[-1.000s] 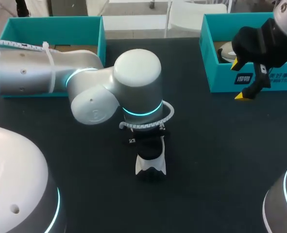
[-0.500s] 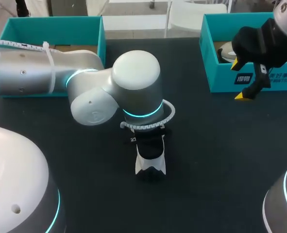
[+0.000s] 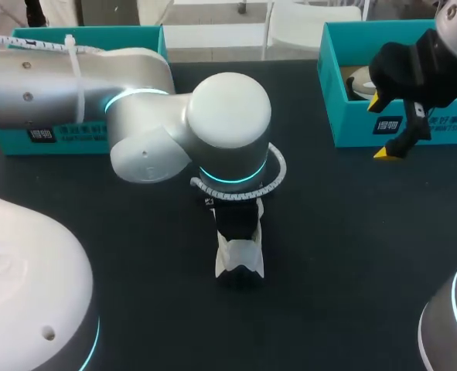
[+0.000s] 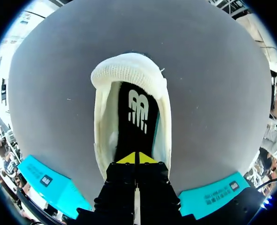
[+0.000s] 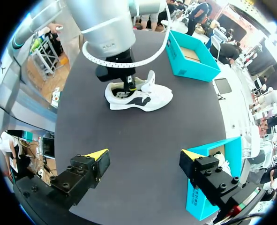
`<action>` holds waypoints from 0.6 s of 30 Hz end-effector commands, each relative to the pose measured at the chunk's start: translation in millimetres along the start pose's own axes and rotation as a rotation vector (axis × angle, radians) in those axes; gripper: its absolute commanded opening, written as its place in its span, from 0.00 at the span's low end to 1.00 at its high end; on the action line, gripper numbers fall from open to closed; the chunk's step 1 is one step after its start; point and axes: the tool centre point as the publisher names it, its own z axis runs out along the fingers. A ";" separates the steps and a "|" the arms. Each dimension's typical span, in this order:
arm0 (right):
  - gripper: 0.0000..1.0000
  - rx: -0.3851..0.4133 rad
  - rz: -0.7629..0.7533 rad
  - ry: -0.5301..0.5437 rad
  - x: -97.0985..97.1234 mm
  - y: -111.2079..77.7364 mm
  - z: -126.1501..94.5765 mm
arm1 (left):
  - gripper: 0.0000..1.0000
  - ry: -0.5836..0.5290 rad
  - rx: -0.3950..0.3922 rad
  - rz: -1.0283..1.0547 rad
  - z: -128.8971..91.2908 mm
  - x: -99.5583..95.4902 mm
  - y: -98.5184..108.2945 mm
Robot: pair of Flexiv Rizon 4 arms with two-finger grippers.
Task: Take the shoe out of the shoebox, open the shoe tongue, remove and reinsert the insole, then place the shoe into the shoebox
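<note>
Standing on its sole near the middle of the dark worktop (image 3: 329, 232), a white shoe (image 3: 240, 259); sitting well apart along the far edge, the left shoebox (image 3: 135, 39) and the right shoebox (image 3: 350, 124), both teal.

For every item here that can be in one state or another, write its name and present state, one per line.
shoe: out of the box, upright on the table.
insole: inside the shoe.
left gripper: shut, tips in the shoe's opening.
right gripper: open, empty.
left shoebox: open, no lid.
right shoebox: open, something white inside.
</note>
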 end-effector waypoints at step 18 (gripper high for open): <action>1.00 0.004 0.000 0.004 -2.4 1.8 1.3 | 1.00 -0.002 -0.028 0.042 8.5 3.8 0.9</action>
